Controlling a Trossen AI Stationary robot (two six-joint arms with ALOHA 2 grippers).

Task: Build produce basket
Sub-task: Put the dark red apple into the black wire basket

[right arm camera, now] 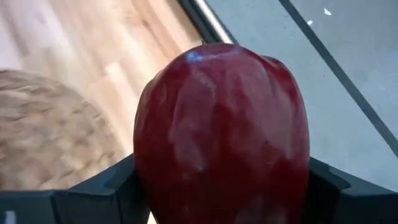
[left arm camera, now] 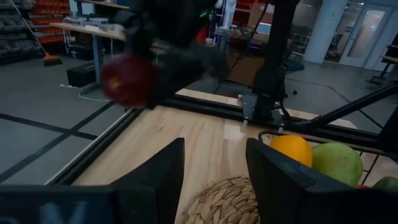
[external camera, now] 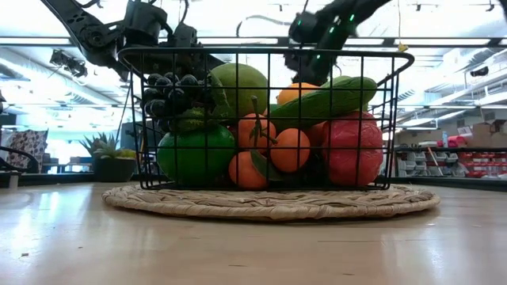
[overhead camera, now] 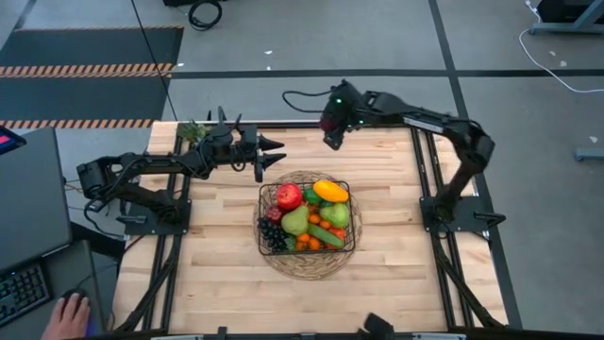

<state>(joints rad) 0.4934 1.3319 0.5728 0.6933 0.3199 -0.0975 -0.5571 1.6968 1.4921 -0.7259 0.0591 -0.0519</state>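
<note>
one red apple (right arm camera: 221, 134) clamped in right tool (overhead camera: 330, 127), above table's far edge.

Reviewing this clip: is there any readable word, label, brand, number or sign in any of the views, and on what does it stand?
Readable text: none in any view.
Basket, its produce and the red apple in the right gripper: no labels or print.
Storage bins in the room behind: any labels too small to read.
Striped floor marking: a pattern only, no words.
</note>
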